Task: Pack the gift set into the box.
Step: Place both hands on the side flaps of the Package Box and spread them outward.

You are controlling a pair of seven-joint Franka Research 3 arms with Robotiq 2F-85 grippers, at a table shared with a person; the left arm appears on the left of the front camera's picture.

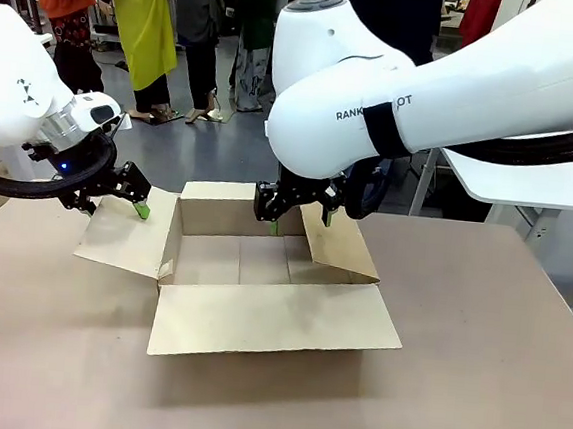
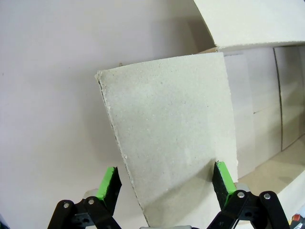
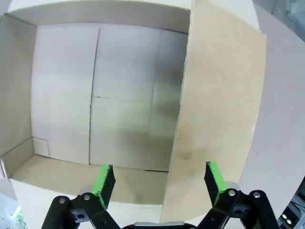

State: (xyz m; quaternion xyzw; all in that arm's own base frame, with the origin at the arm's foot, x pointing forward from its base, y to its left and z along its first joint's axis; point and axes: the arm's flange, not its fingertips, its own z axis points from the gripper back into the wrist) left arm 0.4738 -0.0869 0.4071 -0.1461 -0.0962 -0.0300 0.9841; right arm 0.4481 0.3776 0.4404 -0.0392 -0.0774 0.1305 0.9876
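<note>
The box, a large brown cardboard carton, stands open in the middle of the table with its four flaps spread and nothing inside it. My left gripper is open at the outer edge of the left flap; in the left wrist view that flap lies between the green pads of the gripper. My right gripper is open above the right flap, whose edge runs between its fingers. The box floor is bare. The gift set is out of view.
The brown table has free room in front and to the right of the box. People stand on the floor beyond the far edge. A white table stands at the back right.
</note>
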